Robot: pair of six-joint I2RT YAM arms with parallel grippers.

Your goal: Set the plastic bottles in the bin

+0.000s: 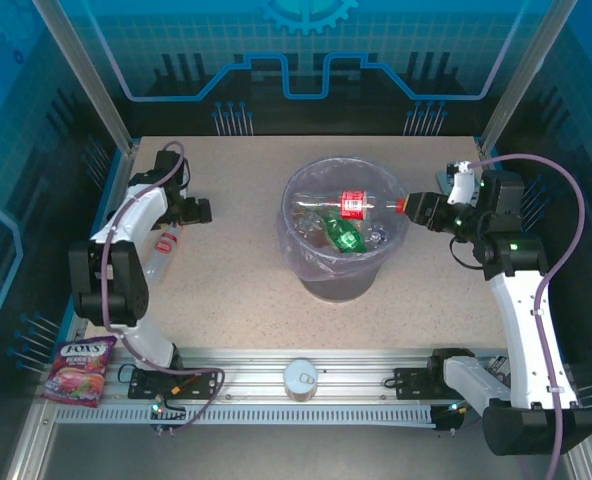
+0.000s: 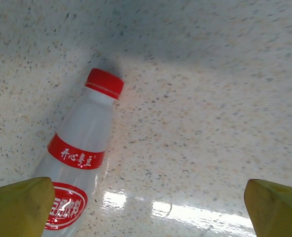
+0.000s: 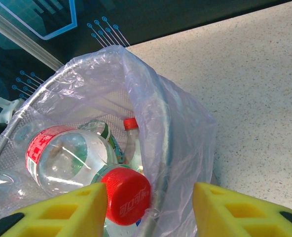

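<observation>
The right jaws are half open and pinch nothing. In the right wrist view their yellow fingers (image 3: 62, 212) stand on both sides of a red cap (image 3: 127, 196). The cap sits right beside one finger, with a big gap to the other.

The cap belongs to the bottle with the red label (image 1: 354, 205). This bottle lies on its side across the top of the bin (image 1: 336, 288). Its cap end is at the bin's right rim and points at the right jaws. The purple bag (image 3: 185, 128) hangs over that rim, just beside the cap. Lower down inside the bin lie a green bottle (image 1: 342, 233) and more clear ones.

The left jaws are spread wide and hold nothing. They hang over the left side of the worktop (image 1: 246, 300). In the left wrist view the bottle on the worktop (image 2: 82, 148) lies flat, clear with a red cap and red labels. Its bottom end goes behind one yellow fingertip (image 2: 20, 207). From above, this bottle is partly hidden under the left arm (image 1: 136, 215) and is well apart from the bin.

A bag of sweets (image 1: 79, 368) lies at the near left corner. A round tin can (image 1: 301, 378) stands on the metal rail (image 1: 366, 362) at the near edge, between the two arm bases.
</observation>
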